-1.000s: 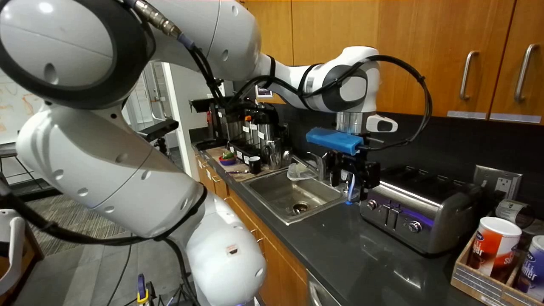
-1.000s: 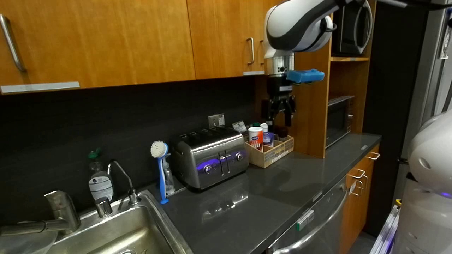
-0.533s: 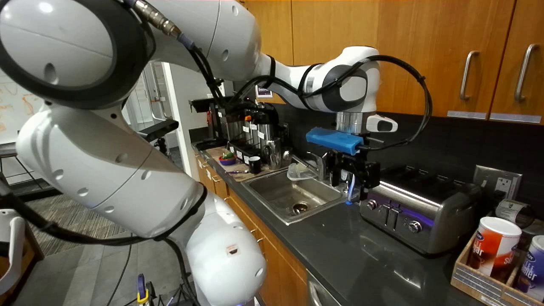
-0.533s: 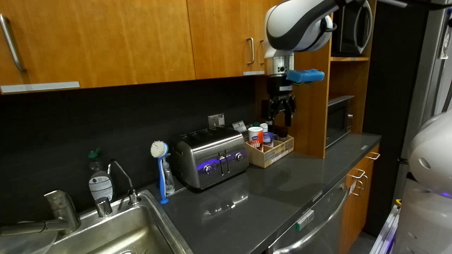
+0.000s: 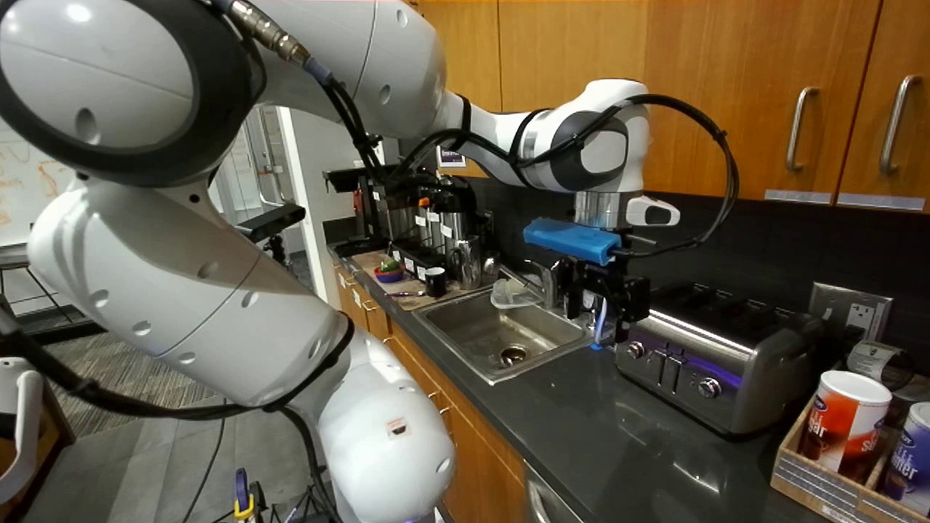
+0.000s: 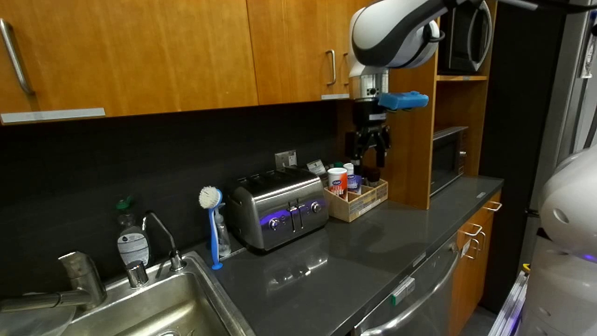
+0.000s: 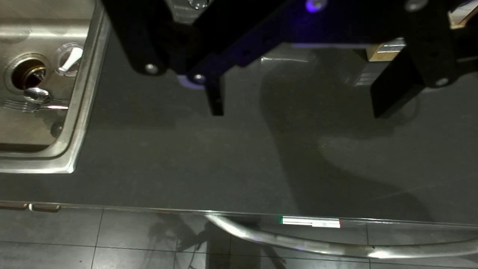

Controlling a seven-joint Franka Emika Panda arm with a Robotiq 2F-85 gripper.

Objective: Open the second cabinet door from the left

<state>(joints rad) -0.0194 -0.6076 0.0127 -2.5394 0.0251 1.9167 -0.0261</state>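
Observation:
Wooden upper cabinet doors hang flush and closed above the counter in both exterior views. A wide door [image 6: 140, 51] with a metal handle [image 6: 16, 56] is at the left. Right of it comes a door [image 5: 726, 73] [image 6: 298, 51] with a handle [image 5: 799, 127] [image 6: 332, 67], then another door with its handle [image 5: 897, 127]. Which of them counts as second from the left, I cannot tell. My gripper [image 5: 599, 319] [image 6: 369, 164] [image 7: 298, 114] points down over the counter, below handle height and apart from every door. Its jaws stand wide with nothing between them.
A toaster [image 5: 712, 363] [image 6: 280, 210] stands against the back wall. Beside it sits a wooden box [image 6: 357, 205] holding cans. The sink [image 5: 501, 330] [image 7: 71, 149] with its faucet lies to the left. A curved metal handle [image 7: 298, 243] runs along below the counter's front edge.

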